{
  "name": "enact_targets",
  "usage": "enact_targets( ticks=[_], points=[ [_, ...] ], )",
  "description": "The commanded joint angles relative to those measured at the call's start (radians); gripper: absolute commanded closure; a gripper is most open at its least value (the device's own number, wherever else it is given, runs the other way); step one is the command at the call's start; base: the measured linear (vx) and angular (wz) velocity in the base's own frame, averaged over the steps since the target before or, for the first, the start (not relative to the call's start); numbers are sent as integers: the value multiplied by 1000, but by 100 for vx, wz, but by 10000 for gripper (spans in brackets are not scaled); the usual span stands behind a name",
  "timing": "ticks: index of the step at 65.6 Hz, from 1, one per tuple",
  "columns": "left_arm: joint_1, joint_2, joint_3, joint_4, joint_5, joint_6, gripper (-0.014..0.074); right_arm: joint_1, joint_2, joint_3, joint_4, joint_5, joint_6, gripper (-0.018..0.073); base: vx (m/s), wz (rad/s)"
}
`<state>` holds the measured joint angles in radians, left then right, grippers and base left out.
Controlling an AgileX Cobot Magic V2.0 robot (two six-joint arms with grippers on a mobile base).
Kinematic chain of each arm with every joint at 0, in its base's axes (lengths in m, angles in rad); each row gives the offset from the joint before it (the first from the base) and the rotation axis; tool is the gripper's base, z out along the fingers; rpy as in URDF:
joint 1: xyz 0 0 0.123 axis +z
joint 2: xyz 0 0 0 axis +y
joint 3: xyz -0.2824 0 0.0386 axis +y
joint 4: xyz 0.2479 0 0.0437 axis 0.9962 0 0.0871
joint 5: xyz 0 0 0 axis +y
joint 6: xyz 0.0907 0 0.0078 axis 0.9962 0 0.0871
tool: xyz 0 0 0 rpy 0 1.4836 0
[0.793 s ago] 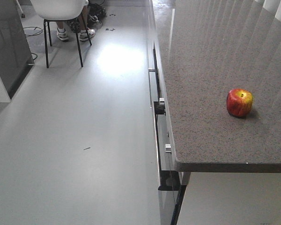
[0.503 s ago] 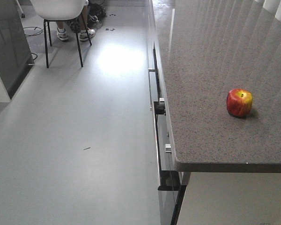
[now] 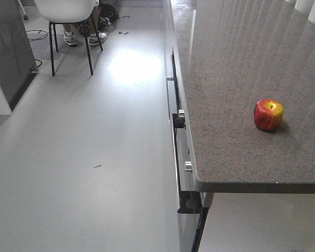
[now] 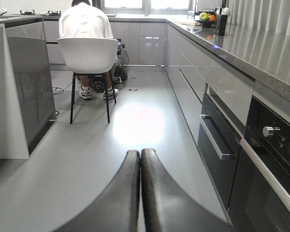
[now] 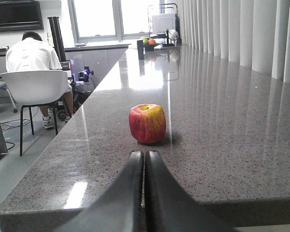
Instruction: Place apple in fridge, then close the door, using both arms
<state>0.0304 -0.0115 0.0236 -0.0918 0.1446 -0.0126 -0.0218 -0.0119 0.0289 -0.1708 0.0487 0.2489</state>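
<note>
The apple (image 3: 268, 115), red with a yellow patch round its stem, stands upright on the speckled grey countertop (image 3: 226, 63), about a hand's width back from the near edge. In the right wrist view the apple (image 5: 147, 123) sits just ahead of my right gripper (image 5: 145, 153), which is shut and empty, hovering short of the counter's near edge. My left gripper (image 4: 140, 152) is shut and empty too, held a little above counter height over the grey floor (image 4: 87, 159) in the aisle. The fridge and its door are out of view. Neither gripper shows in the front view.
Drawer fronts and an oven with handles and knobs (image 4: 217, 140) line the aisle's right side under the counter. A person sits on a white chair (image 4: 89, 53) at the aisle's far end. A dark grey cabinet block (image 4: 31, 87) stands on the left. Curtains (image 5: 241, 34) hang behind the counter.
</note>
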Motion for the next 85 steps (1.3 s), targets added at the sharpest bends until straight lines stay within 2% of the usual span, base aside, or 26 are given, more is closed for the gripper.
enact_targets(
  ticks=[1,20,37,42,50,58,67,74,80,85],
  points=[
    [-1,-15,-17,-1,-80,-10,603,0,-12,-3,-8,-77,-4,562,0,0],
    [-1,-15,-17,-1,-80,-10,603,0,-12,-3,-8,-104,-2,562,0,0],
    [-1,-15,-17,-1,-80,-10,603,0,-12,-9,104,-262,147,562,0,0],
    [-1,-15,-17,-1,-80,-10,603,2,-9,-45,100,-224,203,562,0,0],
    [-1,-15,-17,-1,-80,-10,603,2,24,-191,91,-49,220,562,0,0],
    [-1,-15,-17,-1,-80,-10,603,2,126,-397,77,187,118,553,0,0],
    [-1,-15,-17,-1,-80,-10,603,2,281,-626,114,369,-82,493,0,0],
    [-1,-15,-17,-1,-80,-10,603,2,388,-760,187,450,-269,349,0,0],
    [-1,-15,-17,-1,-80,-10,603,2,464,-823,245,476,-352,179,0,0],
    [-1,-15,-17,-1,-80,-10,603,2,505,-839,256,456,-390,12,0,0]
  ],
)
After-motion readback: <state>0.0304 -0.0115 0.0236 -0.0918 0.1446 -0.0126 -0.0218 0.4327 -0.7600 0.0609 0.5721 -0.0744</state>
